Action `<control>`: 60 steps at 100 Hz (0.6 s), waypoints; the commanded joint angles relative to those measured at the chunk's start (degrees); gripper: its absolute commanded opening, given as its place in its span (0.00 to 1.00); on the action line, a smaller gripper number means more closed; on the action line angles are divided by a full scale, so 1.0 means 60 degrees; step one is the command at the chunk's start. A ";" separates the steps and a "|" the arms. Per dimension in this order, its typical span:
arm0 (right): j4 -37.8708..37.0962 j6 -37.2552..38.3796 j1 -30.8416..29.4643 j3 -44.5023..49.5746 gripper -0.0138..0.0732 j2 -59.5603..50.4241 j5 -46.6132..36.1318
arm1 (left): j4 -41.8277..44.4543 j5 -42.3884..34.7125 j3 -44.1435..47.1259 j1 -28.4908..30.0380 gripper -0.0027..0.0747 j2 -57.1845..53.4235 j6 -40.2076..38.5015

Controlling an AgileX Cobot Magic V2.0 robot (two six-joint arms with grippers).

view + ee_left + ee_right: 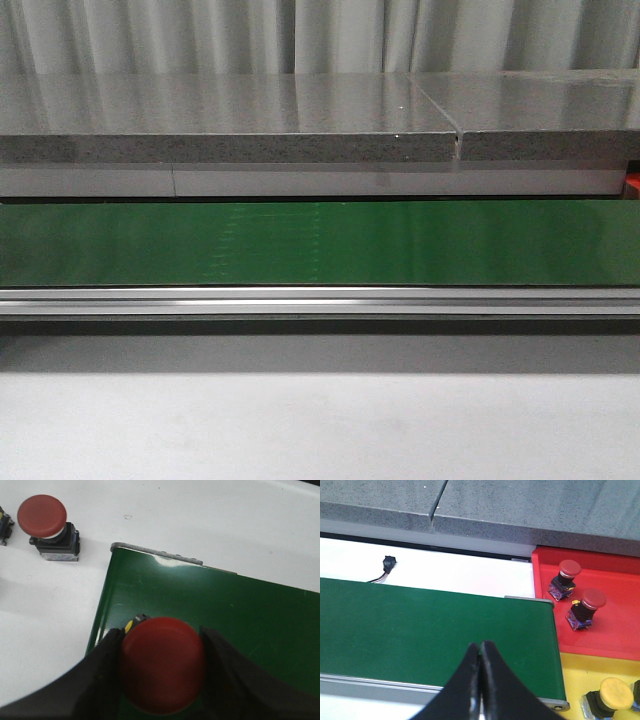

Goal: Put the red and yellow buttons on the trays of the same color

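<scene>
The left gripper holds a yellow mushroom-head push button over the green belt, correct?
Not quite: the mushroom-head push button in the left gripper is red, not yellow, as the left wrist view shows. It is indeed held over the green belt.

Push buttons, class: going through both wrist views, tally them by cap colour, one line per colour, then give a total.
Red: 4 — one held in the left gripper, one on the white table, two in the red tray.
Yellow: 1 — in the yellow tray.
Total: 5; partly cut-off items at the picture edges are not counted.
</scene>
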 commanded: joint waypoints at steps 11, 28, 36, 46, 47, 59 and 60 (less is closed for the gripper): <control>0.0062 -0.0067 -0.0022 -0.0259 0.08 -0.0023 -0.0632 | -0.0104 -0.0580 -0.0190 -0.0096 0.01 -0.0264 0.0093; 0.0062 -0.0067 -0.0022 -0.0259 0.08 -0.0023 -0.0632 | -0.0104 -0.0419 -0.0132 -0.0096 0.05 -0.0264 0.0244; 0.0062 -0.0067 -0.0022 -0.0259 0.08 -0.0023 -0.0632 | -0.0104 -0.0381 -0.0132 -0.0096 0.15 -0.0264 0.0244; 0.0062 -0.0067 -0.0022 -0.0259 0.08 -0.0023 -0.0632 | -0.0104 -0.0318 -0.0132 -0.0096 0.30 -0.0264 0.0244; 0.0062 -0.0067 -0.0022 -0.0259 0.08 -0.0023 -0.0632 | -0.0104 -0.0318 -0.0132 -0.0096 0.33 -0.0264 0.0244; 0.0062 -0.0067 -0.0022 -0.0259 0.08 -0.0023 -0.0632 | -0.0104 -0.0259 -0.0132 -0.0096 0.57 -0.0264 0.0244; 0.0062 -0.0067 -0.0022 -0.0259 0.08 -0.0023 -0.0632 | -0.0104 -0.0259 -0.0132 -0.0096 0.57 -0.0264 0.0244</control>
